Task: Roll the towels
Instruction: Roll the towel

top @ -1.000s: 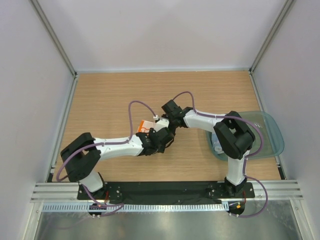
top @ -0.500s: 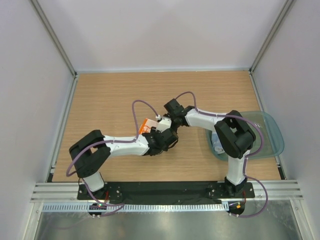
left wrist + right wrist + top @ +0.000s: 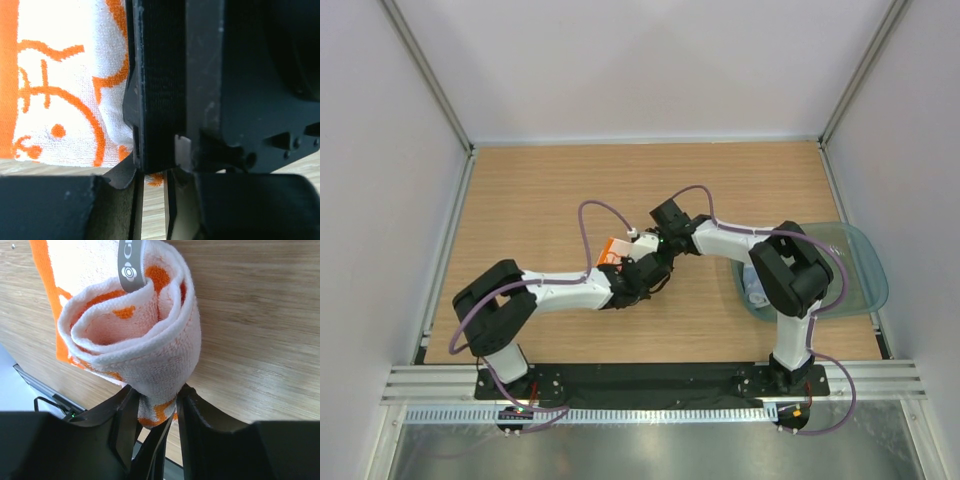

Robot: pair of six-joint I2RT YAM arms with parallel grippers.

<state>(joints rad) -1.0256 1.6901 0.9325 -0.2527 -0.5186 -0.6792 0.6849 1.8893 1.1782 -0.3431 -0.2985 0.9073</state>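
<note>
The wooden table [image 3: 540, 190] and the teal tray [image 3: 868, 262] at its right edge sat as before, with the pale towel [image 3: 753, 293] lying in the tray. The left arm [image 3: 560, 290] had pushed its elbow further toward the middle than a second earlier. The orange-patterned towel [image 3: 135, 340], rolled up, lay mid-table where both wrists met. The right gripper [image 3: 155, 407] pinched the roll's end between its fingers. The left gripper [image 3: 154, 190] showed only a slim gap, and I couldn't tell whether it held cloth.
</note>
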